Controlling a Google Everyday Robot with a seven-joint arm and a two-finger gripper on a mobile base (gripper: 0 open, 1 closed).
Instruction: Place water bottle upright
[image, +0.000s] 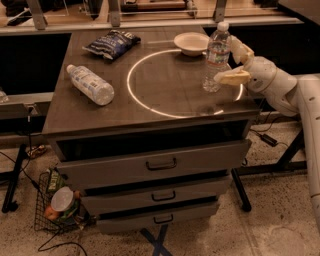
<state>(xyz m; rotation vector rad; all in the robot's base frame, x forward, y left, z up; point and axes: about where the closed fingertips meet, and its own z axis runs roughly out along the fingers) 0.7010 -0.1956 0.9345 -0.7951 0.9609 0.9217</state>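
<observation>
The water bottle (217, 56) is clear, with a white cap and a narrow label band. It stands upright on the right side of the table top (165, 95), inside a white circle marked there. My gripper (226, 61) reaches in from the right at the bottle's mid height. One pale finger (234, 77) lies in front of the bottle and the other finger (242, 50) lies behind it. The fingers are spread wider than the bottle, so the gripper is open around it.
A second bottle (90, 84) with a wide white-blue label lies on its side at the table's left. A dark snack bag (111, 43) and a white bowl (191, 43) sit at the back. Drawers (160, 164) are below. A wire basket (59, 206) stands on the floor at the left.
</observation>
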